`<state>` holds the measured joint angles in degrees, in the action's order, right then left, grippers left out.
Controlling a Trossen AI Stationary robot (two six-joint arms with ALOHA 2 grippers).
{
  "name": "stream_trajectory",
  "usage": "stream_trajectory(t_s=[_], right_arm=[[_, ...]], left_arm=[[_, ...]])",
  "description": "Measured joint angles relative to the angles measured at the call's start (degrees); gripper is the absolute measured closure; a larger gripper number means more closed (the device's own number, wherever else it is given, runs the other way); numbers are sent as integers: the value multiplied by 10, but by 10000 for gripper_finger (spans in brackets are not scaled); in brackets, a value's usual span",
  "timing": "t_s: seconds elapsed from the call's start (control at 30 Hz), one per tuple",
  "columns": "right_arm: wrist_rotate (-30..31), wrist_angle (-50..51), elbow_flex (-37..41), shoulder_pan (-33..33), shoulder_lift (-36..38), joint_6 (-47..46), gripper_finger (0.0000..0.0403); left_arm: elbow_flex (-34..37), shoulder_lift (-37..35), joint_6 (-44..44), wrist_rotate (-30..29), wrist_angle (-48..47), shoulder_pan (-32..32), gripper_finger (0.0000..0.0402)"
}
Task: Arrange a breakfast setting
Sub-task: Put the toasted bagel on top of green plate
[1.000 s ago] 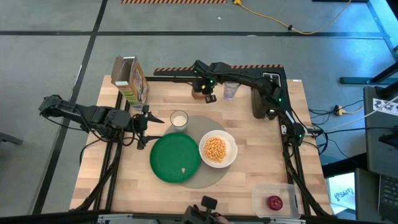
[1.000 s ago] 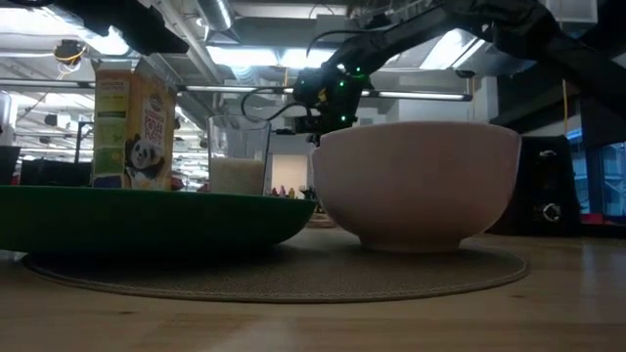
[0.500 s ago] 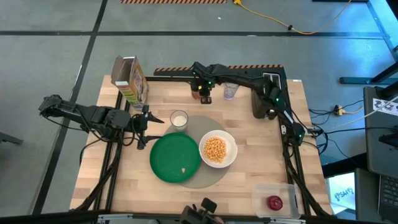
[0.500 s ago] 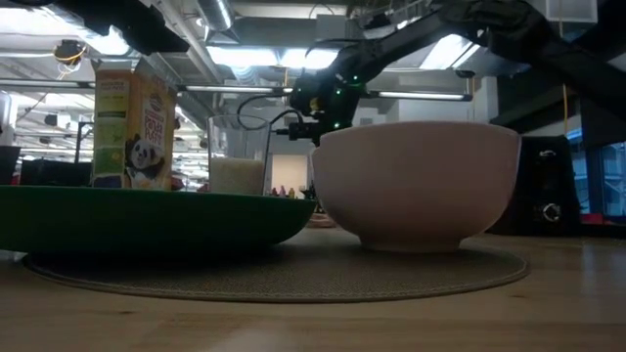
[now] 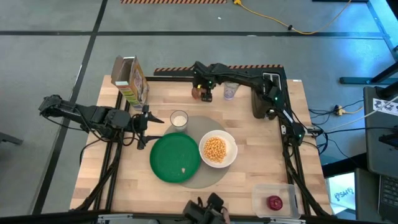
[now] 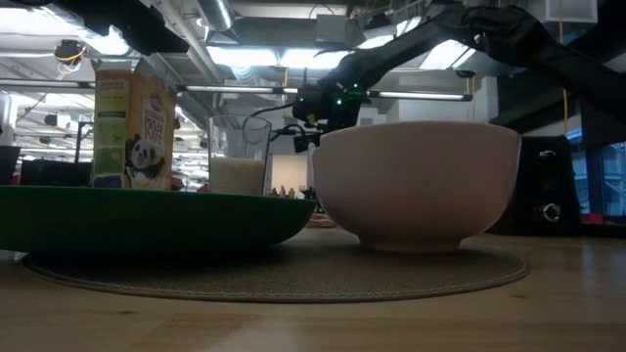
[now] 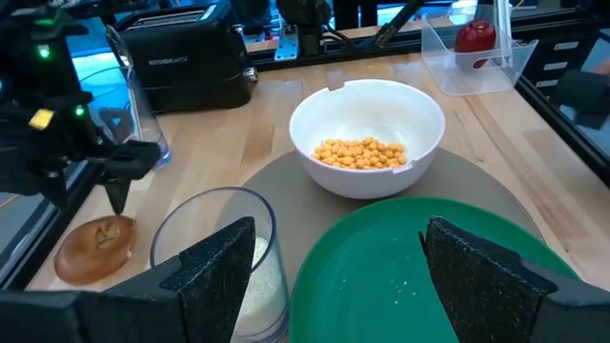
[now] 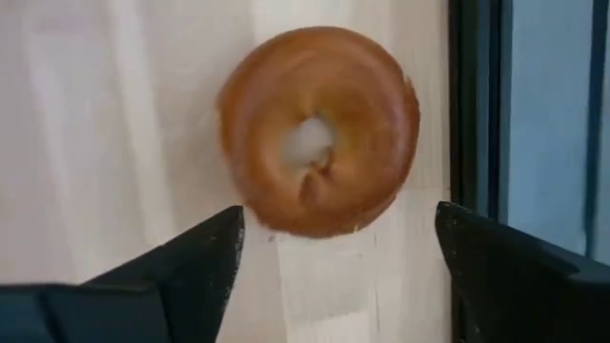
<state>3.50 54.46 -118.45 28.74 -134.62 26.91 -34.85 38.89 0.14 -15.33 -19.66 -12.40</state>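
A pale brown bagel (image 8: 319,129) lies flat on the wooden table near its far edge, also seen as the bagel (image 5: 197,93) in the high view. My right gripper (image 8: 338,257) hangs open just above it and points steeply down, one finger to each side and clear of it. On the round grey mat (image 5: 205,180) sit a green plate (image 5: 175,157) and a white bowl (image 5: 217,149) of yellow cereal. A small glass of milk (image 5: 179,119) stands at the mat's far left rim. My left gripper (image 5: 144,124) waits open, left of the glass.
A cereal box (image 5: 130,81) stands at the far left corner. An empty glass (image 5: 231,91) stands right of the bagel. A red apple (image 5: 275,202) lies in a clear tub at the near right corner. The table's black far rail (image 8: 477,105) runs close beside the bagel.
My right gripper has sunk a little toward the bagel, rolled about its own axis and opened its fingers. The bagel has stayed where it lay.
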Motion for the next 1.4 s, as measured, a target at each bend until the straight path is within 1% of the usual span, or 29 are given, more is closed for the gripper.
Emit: stream_trajectory(t_s=[0.13, 0.23, 0.37, 0.5, 0.6, 0.7, 0.77, 0.9, 1.1, 1.27, 1.4], right_arm=[[-1, -25, 1, 11, -5, -43, 52], [0, -52, 0, 14, -4, -64, 49], [5, -75, -1, 15, -11, -102, 55], [4, -67, 0, 20, -29, -122, 65], [-16, -70, 1, 25, -33, -134, 71], [-19, -71, 1, 26, -33, -145, 72], [-39, -64, 1, 31, -33, -152, 72], [-107, -72, 0, 49, -42, -178, 72], [-143, -82, 1, 75, -48, -201, 72], [-155, -76, 1, 87, -49, -207, 72], [-196, -79, 0, 90, -59, -206, 73]], left_arm=[[0, 0, 0, 0, 0, 0, 109], [0, 0, 0, 0, 0, 0, 109], [0, 0, -1, 0, 0, 0, 109], [0, 1, -1, 0, 0, 0, 109], [0, 2, -1, 0, -2, 0, 109], [0, 2, -1, 0, -3, 0, 109], [0, 2, -1, 0, -2, 0, 109], [0, 2, -1, 0, -2, 0, 109], [0, 2, -10, 0, -2, 0, 109], [0, 2, -10, 0, -3, 0, 109], [0, 2, -10, 0, -2, 0, 109]])
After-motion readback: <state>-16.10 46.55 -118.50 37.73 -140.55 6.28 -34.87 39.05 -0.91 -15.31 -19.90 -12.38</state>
